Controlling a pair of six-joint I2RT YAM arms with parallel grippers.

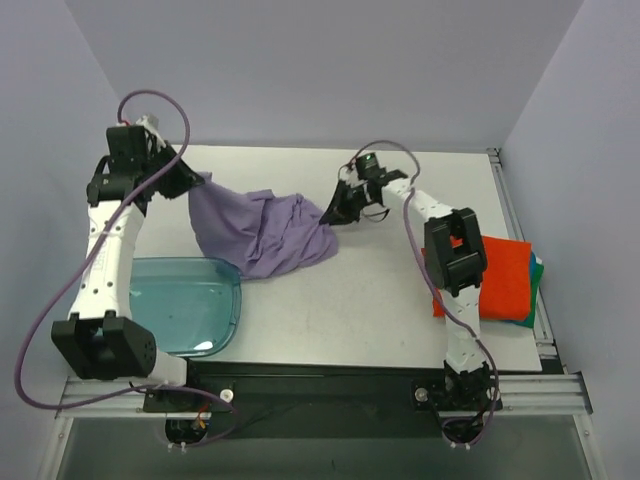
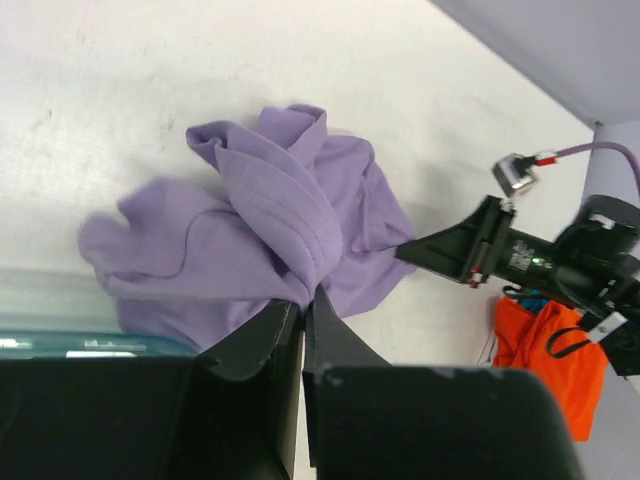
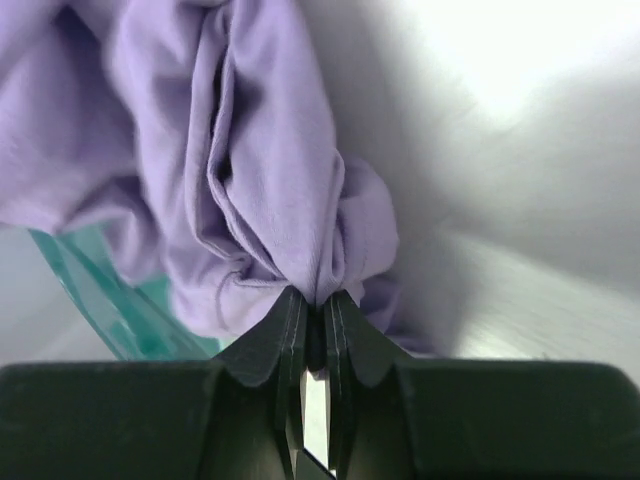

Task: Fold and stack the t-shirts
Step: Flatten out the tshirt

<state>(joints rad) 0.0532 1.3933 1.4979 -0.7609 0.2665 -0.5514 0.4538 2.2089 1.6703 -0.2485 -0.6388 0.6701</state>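
A crumpled lavender-purple t-shirt (image 1: 262, 232) lies bunched on the white table, its lower left part over the tray's rim. My left gripper (image 1: 196, 181) is shut on the shirt's far left corner; in the left wrist view the gripper (image 2: 306, 298) pinches a fold of the shirt (image 2: 250, 235). My right gripper (image 1: 332, 214) is shut on the shirt's right edge, and in the right wrist view the gripper (image 3: 316, 302) clamps gathered purple cloth (image 3: 250, 150). An orange-red t-shirt (image 1: 505, 280) lies folded at the table's right edge on a green-teal one (image 1: 536, 272).
A translucent blue plastic tray (image 1: 200, 305) sits at the near left of the table, partly under the purple shirt. The table's right edge has a metal rail (image 1: 512, 205). Lavender walls close the back and sides.
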